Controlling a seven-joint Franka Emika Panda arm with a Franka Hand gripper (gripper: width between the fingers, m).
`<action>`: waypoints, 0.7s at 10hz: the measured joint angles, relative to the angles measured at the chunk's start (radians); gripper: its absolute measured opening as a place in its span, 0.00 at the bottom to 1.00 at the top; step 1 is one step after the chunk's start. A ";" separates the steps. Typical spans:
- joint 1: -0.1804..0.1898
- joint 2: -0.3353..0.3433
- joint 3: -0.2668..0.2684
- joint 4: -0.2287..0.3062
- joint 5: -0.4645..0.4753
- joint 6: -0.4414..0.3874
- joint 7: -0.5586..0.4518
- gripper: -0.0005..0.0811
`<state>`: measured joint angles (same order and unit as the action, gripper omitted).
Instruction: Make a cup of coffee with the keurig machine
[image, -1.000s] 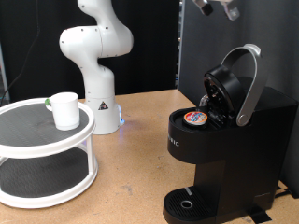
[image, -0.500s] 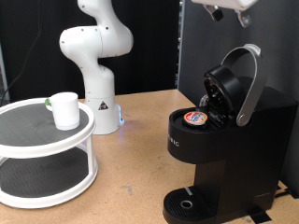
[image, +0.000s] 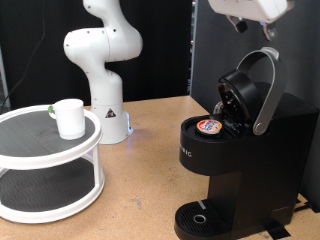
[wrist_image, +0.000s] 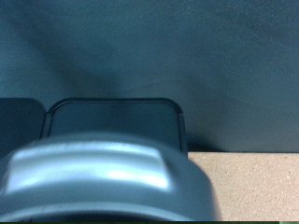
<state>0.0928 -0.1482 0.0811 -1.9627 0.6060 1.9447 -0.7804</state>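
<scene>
1. Your desk (image: 150, 170) is a bare brown board running under everything; behind it hangs a dark backdrop, with a black panel standing just behind the keurig machine.
2. The keurig machine (image: 245, 170) stands at the exterior view's right, reaching down to that view's bottom edge. Its lid is swung up and back, the silver-grey handle (image: 268, 90) arching over it. In the wrist view you see that same handle (wrist_image: 103, 182) close up, out of focus, with the machine's dark top behind it.
3. A white two-tier round rack (image: 45, 160) sits well to the exterior view's left of the machine; open desk lies between the two.
4. The white arm's base (image: 100, 70) rises behind that open stretch, nearer the rack than the machine.
5. The gripper (image: 252, 12) shows as a white housing with two fingers below it at the exterior view's top edge, above the machine's raised handle and apart from it. Its fingers are spread.
6. The cup (image: 69, 117) stands upright on the rack's upper tier, far from the machine.
7. A coffee pod (image: 210, 126) with a printed lid sits in the machine's open chamber.
</scene>
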 joint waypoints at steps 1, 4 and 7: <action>0.003 0.001 0.013 -0.005 0.006 0.017 0.001 0.99; 0.011 0.003 0.037 -0.008 0.016 0.027 0.003 0.87; 0.013 0.006 0.053 -0.009 0.016 0.031 0.015 0.45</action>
<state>0.1053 -0.1420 0.1343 -1.9719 0.6218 1.9753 -0.7656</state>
